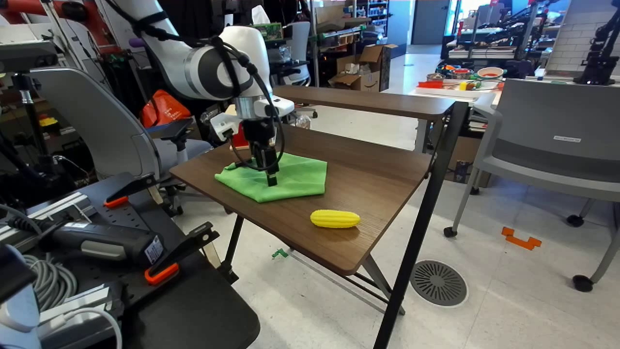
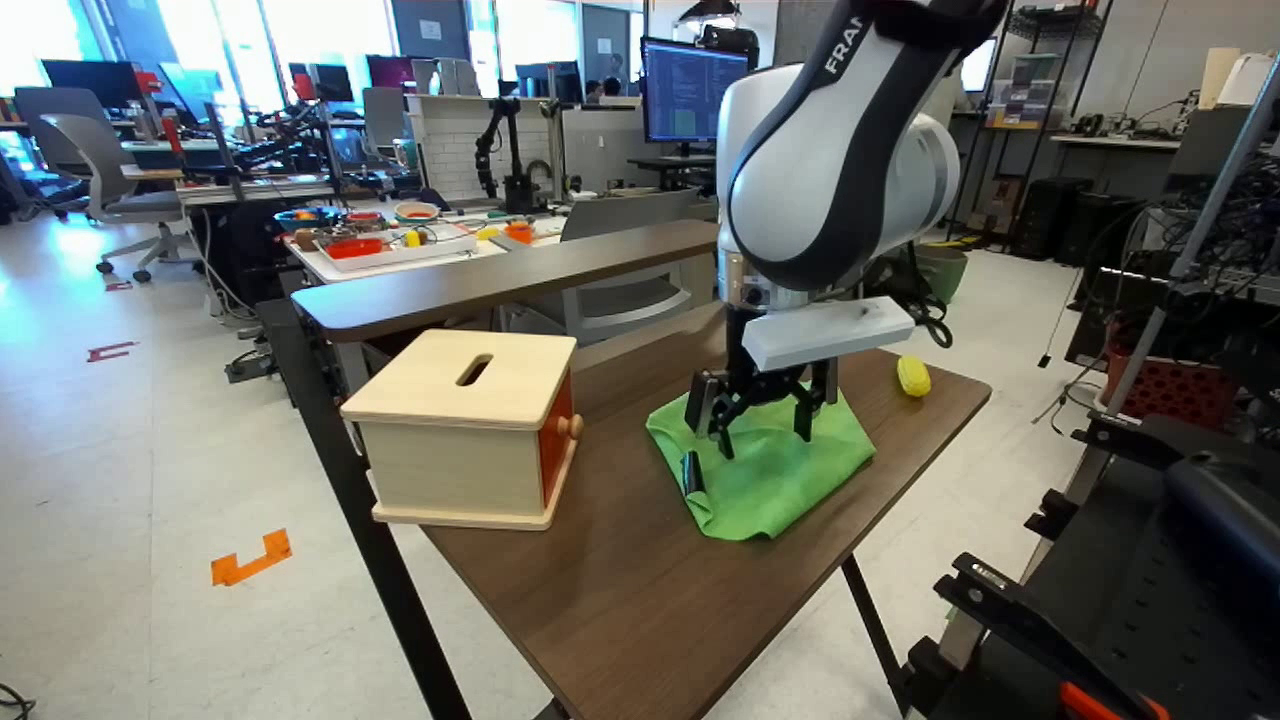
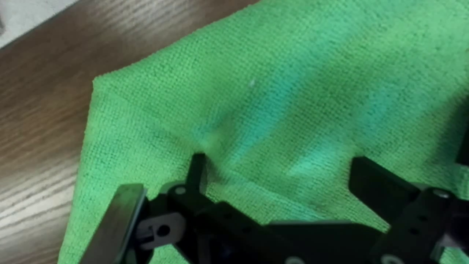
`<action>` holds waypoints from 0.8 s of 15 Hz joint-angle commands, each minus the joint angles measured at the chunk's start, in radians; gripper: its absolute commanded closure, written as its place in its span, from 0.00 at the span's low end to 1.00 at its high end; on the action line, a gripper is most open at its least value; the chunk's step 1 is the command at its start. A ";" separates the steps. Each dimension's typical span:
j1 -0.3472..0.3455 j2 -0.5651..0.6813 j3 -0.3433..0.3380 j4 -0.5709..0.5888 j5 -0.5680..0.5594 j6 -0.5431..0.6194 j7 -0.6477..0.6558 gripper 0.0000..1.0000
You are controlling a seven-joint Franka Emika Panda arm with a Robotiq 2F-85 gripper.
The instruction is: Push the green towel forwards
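In an exterior view, the box stands clear of the towel, which lies rumpled on the surface beneath parted jaws; they hold nothing, pointing down presumably to push by friction; the corn lies near but apart.

In an exterior view, the jaws point down over a rumpled green towel on the brown surface; a yellow corn cob lies nearby.
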 commanded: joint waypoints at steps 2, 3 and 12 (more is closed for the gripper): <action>0.087 -0.111 -0.015 -0.211 -0.002 0.079 0.029 0.00; 0.108 -0.124 -0.023 -0.236 -0.007 0.085 0.040 0.00; 0.126 -0.315 -0.064 -0.384 -0.012 0.077 0.032 0.00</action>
